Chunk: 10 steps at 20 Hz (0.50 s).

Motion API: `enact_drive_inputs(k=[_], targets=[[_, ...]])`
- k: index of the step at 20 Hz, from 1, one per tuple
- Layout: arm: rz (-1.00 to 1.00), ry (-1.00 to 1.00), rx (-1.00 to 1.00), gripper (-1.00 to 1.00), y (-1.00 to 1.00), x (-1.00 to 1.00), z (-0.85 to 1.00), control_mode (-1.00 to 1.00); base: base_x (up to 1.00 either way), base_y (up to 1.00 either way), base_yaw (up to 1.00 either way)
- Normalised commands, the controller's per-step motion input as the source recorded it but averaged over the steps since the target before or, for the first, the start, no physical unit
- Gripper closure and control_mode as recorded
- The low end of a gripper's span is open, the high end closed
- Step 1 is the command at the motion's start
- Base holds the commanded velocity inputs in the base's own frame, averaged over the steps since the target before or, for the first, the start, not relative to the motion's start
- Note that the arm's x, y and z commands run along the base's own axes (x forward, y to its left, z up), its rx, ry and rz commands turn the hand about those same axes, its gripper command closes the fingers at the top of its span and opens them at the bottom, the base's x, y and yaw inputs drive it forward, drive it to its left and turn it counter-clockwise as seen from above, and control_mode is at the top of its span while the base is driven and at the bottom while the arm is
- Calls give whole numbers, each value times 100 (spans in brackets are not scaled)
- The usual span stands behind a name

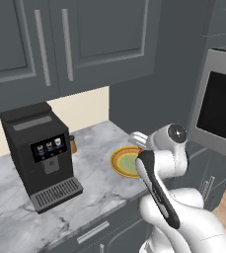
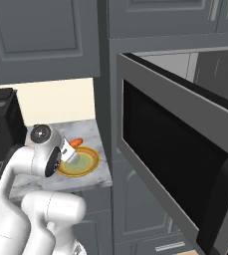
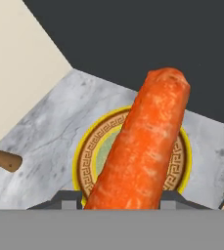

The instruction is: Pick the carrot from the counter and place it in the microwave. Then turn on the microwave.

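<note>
Carrot (image 3: 142,151) above plate (image 3: 89,151), on counter (image 3: 50,127)

the left base view is taken from behind the arm on its left, high up, looking forward and down across the counter (image 1: 92,148), with the coffee machine (image 1: 39,153) well left of the hand and the microwave (image 1: 218,106) to its right. the right base view is taken from behind on the right, facing the same corner, with the open microwave door (image 2: 185,159) close to the lens. the plate (image 2: 85,162) below the hand and the counter are shared by both. the hand view is set very near, looking along the carrot (image 3: 143,151) down at the plate beneath, the counter around it.
</note>
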Motion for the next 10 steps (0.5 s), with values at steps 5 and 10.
enact_drive_inputs(k=[5,10], targets=[[0,-8,0,100,-8,-25,28,-100,0,0,0],[0,-7,0,100,-8,-26,30,-100,0,0,0]])
